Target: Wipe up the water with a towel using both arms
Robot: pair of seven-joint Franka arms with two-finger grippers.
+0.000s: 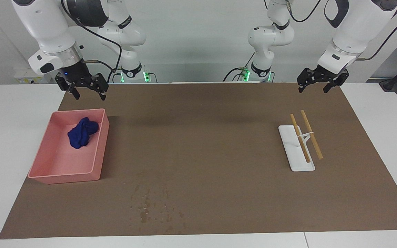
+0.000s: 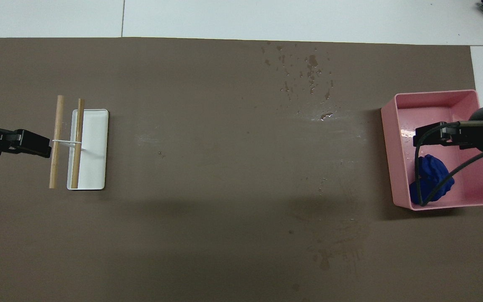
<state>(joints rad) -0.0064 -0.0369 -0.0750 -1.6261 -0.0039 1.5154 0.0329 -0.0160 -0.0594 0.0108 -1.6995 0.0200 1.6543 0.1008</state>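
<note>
The deep-blue towel lies crumpled in a pink bin at the right arm's end of the table. My right gripper hangs open in the air over the bin, well above the towel and touching nothing. The water is a patch of small droplets on the brown mat, farther from the robots than the bin. My left gripper waits open and empty in the air at the left arm's end, by the rack.
A white rack with two wooden rods stands on the mat toward the left arm's end. The brown mat covers most of the white table. Faint damp streaks mark the mat nearer the robots than the droplets.
</note>
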